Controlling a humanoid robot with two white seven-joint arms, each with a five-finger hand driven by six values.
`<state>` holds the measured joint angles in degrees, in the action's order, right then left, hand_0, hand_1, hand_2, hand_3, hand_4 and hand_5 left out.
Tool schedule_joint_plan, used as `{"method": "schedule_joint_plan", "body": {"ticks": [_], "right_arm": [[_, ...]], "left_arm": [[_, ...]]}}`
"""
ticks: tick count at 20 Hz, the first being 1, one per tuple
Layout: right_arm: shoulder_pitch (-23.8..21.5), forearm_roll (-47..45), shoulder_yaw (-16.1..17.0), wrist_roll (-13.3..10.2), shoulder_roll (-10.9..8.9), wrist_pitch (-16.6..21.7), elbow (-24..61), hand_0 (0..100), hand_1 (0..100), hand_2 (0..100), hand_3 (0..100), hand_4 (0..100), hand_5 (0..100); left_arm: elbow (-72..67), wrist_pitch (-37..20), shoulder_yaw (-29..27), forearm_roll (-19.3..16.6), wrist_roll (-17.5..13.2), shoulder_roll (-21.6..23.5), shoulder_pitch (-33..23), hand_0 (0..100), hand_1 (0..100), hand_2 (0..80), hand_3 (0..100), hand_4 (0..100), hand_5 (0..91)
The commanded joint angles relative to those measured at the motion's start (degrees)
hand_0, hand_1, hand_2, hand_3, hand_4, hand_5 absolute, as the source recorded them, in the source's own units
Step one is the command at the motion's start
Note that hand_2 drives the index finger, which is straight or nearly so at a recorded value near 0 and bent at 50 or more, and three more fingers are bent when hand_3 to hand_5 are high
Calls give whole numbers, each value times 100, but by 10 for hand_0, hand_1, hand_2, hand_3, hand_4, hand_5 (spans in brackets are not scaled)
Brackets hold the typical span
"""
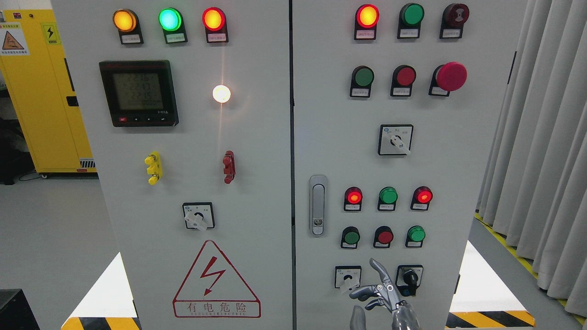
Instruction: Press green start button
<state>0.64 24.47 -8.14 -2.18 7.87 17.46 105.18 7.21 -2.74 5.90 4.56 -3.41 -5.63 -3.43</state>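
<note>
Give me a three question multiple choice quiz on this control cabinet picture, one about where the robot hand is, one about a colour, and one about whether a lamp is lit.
1. Where is the right hand?
A. At the top left lamps
B. Low on the right door, between two rotary switches
C. On the door handle

2. What colour is the big mushroom button?
A. Red
B. Yellow
C. Blue

3. What state is the top-left panel's green lamp?
A. Dark
B. Covered
C. Lit

Answers: 1 B, the hand, one finger extended upward, shows near the bottom edge between the switches. 2 A, its cap is plainly red. 3 C, it glows bright green.
</note>
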Motion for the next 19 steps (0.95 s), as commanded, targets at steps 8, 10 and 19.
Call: {"method": "schedule_joint_plan", "body": {"ticks": [8, 10, 19], "right_arm": [[-47, -698, -320, 95, 12, -32, 46, 669, 656, 0, 0, 0, 0], [-73, -689, -311, 95, 12, -32, 55, 654, 656, 0, 0, 0, 0], [-134, -689, -329, 95, 12, -14, 55, 607, 659, 0, 0, 0, 0]], "left_arm": [[0, 1, -1, 1, -2, 0, 0, 120, 556, 0, 0, 0, 0], [0, 1, -1, 1, -2, 0, 0, 120, 556, 0, 0, 0, 0], [0, 1, -1, 1, -2, 0, 9, 120, 556, 0, 0, 0, 0]]}}
